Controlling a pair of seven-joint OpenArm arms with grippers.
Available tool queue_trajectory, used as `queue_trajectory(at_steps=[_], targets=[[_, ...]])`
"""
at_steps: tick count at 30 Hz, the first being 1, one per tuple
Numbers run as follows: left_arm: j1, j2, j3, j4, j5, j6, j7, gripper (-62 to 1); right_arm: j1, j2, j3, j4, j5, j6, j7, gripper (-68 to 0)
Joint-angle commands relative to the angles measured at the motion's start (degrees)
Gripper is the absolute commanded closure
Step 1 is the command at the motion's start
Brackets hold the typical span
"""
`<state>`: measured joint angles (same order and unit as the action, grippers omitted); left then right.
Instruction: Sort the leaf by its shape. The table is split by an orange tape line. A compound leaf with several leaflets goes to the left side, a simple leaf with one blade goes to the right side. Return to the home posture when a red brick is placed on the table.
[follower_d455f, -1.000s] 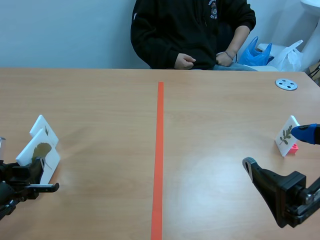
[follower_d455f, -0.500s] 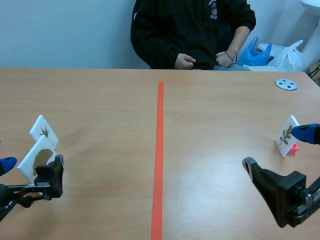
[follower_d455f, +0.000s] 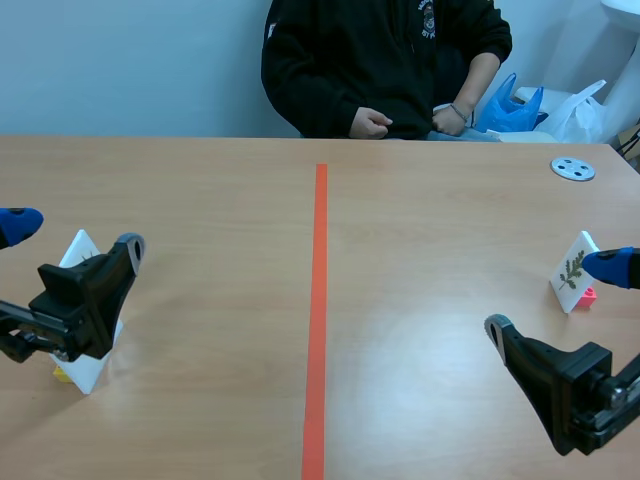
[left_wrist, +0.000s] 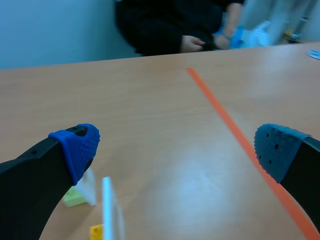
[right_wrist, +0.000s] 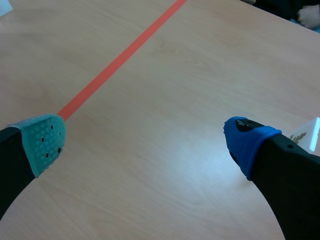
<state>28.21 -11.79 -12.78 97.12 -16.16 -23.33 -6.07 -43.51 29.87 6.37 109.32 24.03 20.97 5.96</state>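
Left jaws wide open, empty; white leaf card (left_wrist: 112, 215) stands edge-on under them, close beside one finger. Right jaws open, empty.

I count three leaf cards (follower_d455f: 82, 247) (follower_d455f: 88, 371) (follower_d455f: 573, 270) and one grey disc (follower_d455f: 572, 168) on the worktop (follower_d455f: 420, 260). Beyond its far edge: one person (follower_d455f: 380, 60), one blue bag (follower_d455f: 510, 106), one white bag (follower_d455f: 586, 112).
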Motion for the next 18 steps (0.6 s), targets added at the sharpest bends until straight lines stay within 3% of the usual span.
queue_trajectory(at_steps=[1, 3, 6, 15, 18], targets=[[1.9, -0.5, -0.1, 2.0, -0.6, -3.0, 0.8, -62.3, 0.8, 0.1, 0.7, 0.8, 0.4, -0.2, 0.6, -67.9], [4.0, -0.7, 0.0, 5.3, -0.7, -7.2, 3.5, -62.3, 0.8, 0.1, 0.7, 0.8, 0.4, -0.3, 0.6, -67.9], [6.6, -0.7, 0.5, 9.0, -0.8, -10.0, 7.0, -62.3, 0.8, 0.1, 0.7, 0.8, 0.4, -0.4, 0.6, -67.9], [8.9, -0.6, 8.6, 10.5, -0.8, -10.3, 10.6, -62.3, 0.8, 0.1, 0.7, 0.8, 0.4, -0.4, 0.6, -67.9], [8.7, -0.6, 11.2, 10.5, -0.7, -7.2, 10.6, -62.3, 0.8, 0.1, 0.7, 0.8, 0.4, -0.4, 0.6, -67.9]])
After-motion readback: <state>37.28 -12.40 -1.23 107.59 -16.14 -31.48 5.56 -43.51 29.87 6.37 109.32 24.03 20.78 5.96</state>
